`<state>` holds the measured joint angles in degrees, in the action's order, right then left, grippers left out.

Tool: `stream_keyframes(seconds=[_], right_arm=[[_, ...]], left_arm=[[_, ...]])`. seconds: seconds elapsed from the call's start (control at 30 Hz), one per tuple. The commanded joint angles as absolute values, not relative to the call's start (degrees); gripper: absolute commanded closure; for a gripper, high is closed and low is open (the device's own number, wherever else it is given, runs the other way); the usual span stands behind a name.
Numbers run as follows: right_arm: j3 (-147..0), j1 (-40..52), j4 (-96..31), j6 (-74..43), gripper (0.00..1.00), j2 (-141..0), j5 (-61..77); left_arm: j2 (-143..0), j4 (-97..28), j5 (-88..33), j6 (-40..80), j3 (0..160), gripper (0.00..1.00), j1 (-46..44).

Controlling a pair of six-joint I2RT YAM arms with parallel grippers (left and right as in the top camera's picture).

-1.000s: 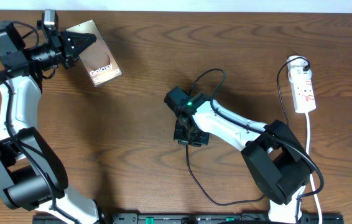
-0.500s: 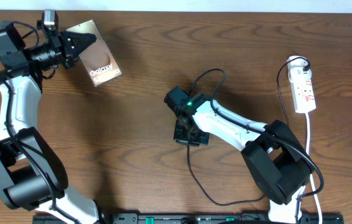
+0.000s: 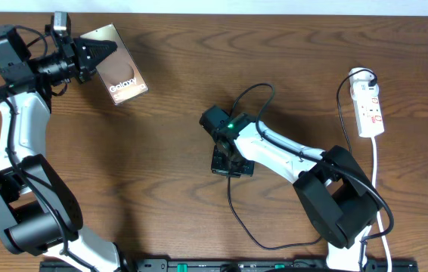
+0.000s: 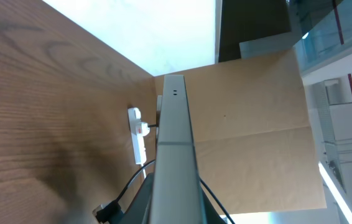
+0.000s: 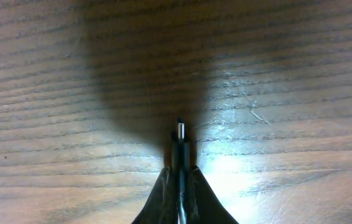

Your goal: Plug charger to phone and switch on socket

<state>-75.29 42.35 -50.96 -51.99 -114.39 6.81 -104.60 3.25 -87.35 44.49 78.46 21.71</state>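
The socket (image 3: pixel 369 109) lies at the far right edge of the table (image 3: pixel 169 151), its white cord (image 3: pixel 375 166) trailing back toward the robot's base. Far across the table from the socket, at the opposite far corner, the left gripper (image 3: pixel 110 47) has its fingers pressed onto the phone (image 3: pixel 121 75), pinching it at one end so that it is lifted off the wood and tilted. In the left wrist view the phone (image 4: pixel 173 155) appears edge-on as a pale narrow strip, with the socket (image 4: pixel 137 134) small in the distance just beside it.

Roughly midway between the phone and the socket, and nearer the robot than either, the right gripper (image 3: pixel 229 162) points down at the table. Its fingers (image 5: pixel 198 193) are closed tight on the charger (image 5: pixel 180 134), the slim plug tip poking out beyond them just above the wood (whether it touches the surface cannot be told). The charger's thin black cable (image 3: pixel 255 89) loops from that gripper toward the socket's side and back around under the arm.
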Motion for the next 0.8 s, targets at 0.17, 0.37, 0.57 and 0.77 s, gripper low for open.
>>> stream_keyframes(seconds=[0.17,0.37,0.57,0.77], right_arm=[[-75.05,42.63,-51.00,-52.31,0.99,-115.57,6.59],[-75.05,42.17,-50.17,-51.24,0.99,-115.55,7.94],[-75.09,40.49,-41.67,-34.98,0.99,-115.50,23.51],[-75.09,39.72,-25.87,-22.17,0.99,-115.50,54.37]], left_arm=[[-104.64,3.55,-90.00,43.53,78.85,0.92,21.96],[-104.64,3.55,-89.97,43.51,78.85,0.92,21.96],[-104.64,3.55,-89.97,43.51,78.85,0.93,21.96],[-104.64,3.55,-89.97,43.51,78.85,0.92,21.96]])
